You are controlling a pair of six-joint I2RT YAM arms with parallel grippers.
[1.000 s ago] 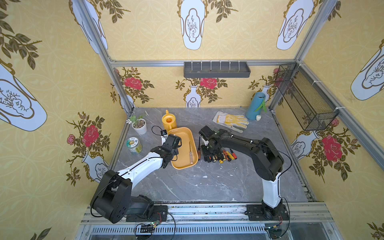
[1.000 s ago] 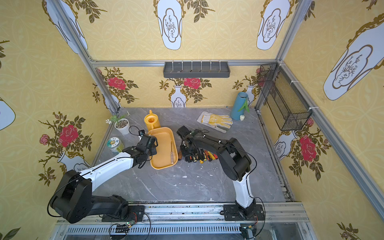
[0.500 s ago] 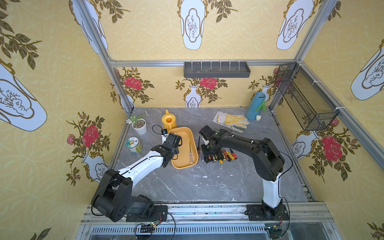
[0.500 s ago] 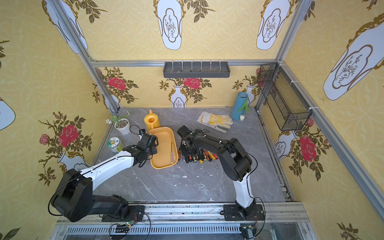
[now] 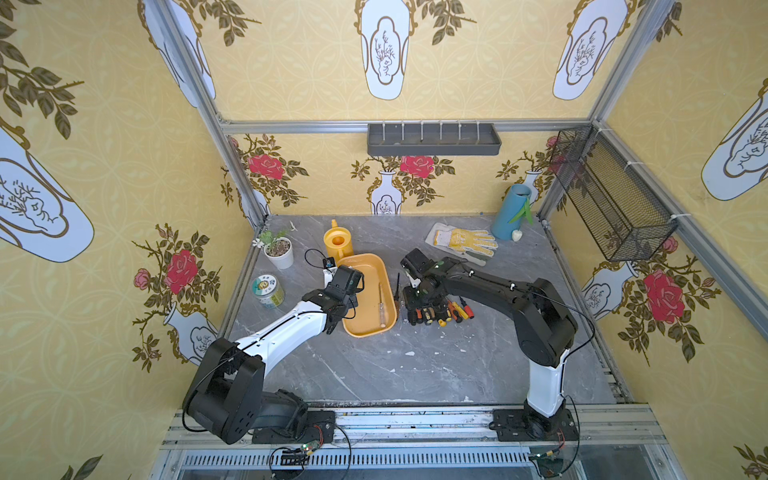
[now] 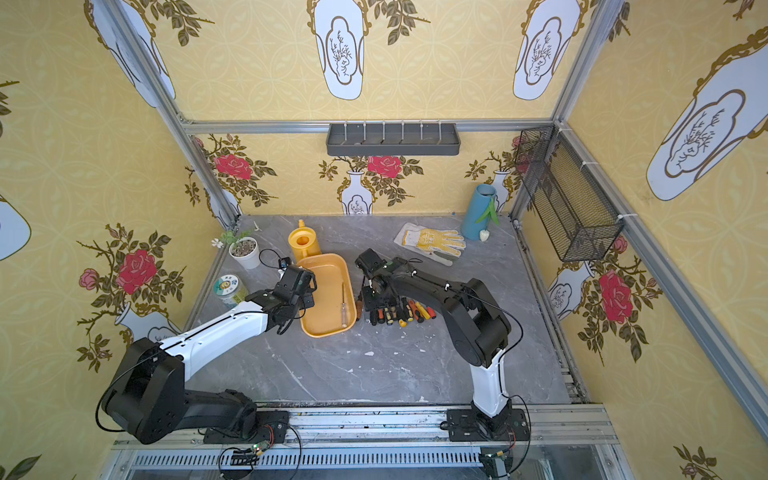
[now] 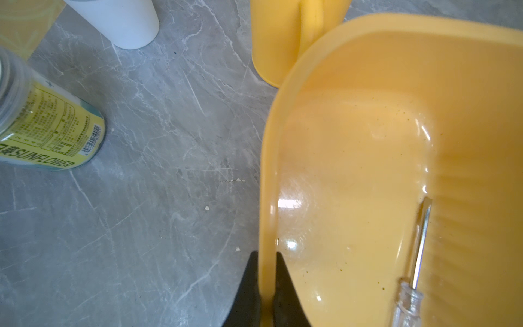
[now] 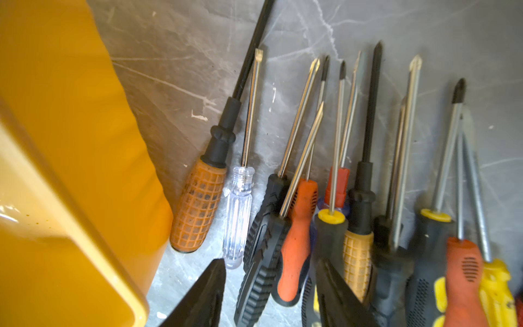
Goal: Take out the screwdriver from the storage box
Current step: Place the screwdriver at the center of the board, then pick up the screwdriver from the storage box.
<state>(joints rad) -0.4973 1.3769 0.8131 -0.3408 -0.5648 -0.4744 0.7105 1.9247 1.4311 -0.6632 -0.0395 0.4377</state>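
Near side: the left gripper [image 7: 266, 254] is pinched onto the near left rim of the storage box [image 5: 365, 297], one finger inside the wall and one outside, with the box flat on the grey table [image 5: 415, 365] between the arms. The right gripper [image 8: 268, 262] hangs with jaws spread over a row of screwdrivers [image 5: 436, 311] lying just right of the box. A clear-handled screwdriver [image 5: 381, 305] lies inside the box along its right wall, tip pointing away; farther back are a watering can [image 5: 338, 243] and a glove [image 5: 465, 241].
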